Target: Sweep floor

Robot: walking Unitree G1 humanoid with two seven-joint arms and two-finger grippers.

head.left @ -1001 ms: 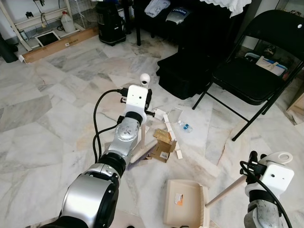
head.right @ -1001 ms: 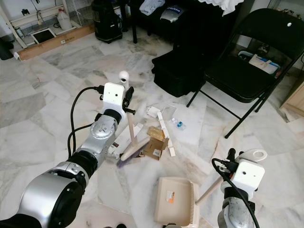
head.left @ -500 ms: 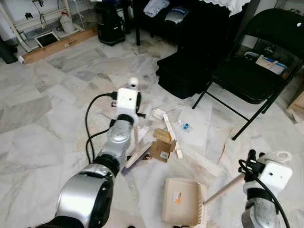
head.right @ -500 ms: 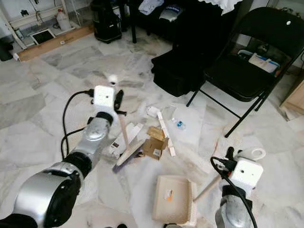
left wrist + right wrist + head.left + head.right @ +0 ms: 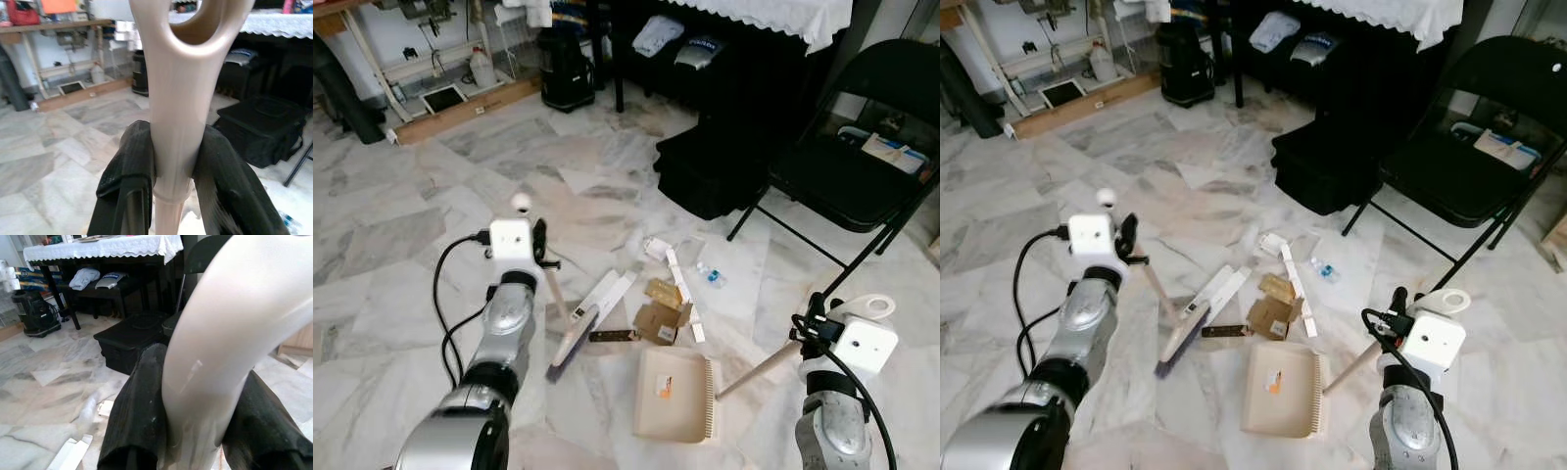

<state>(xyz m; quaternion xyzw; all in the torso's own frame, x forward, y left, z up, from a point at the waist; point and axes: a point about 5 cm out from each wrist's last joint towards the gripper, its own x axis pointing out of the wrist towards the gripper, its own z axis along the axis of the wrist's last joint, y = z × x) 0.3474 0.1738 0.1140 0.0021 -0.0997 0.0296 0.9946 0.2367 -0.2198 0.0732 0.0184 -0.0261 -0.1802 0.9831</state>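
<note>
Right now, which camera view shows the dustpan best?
The left eye view: the whole dustpan lies flat on the floor with its handle running to the right gripper. The right eye view matches it. The right wrist view shows just the handle between the fingers.

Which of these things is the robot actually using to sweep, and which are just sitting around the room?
For the sweeping:
- broom, handle held by the left gripper
- dustpan, handle held by the right gripper
- cardboard scraps
- white strips
- small bottle

Just lying about:
- folding chair
- black case
- vacuum cleaner
- jug
</note>
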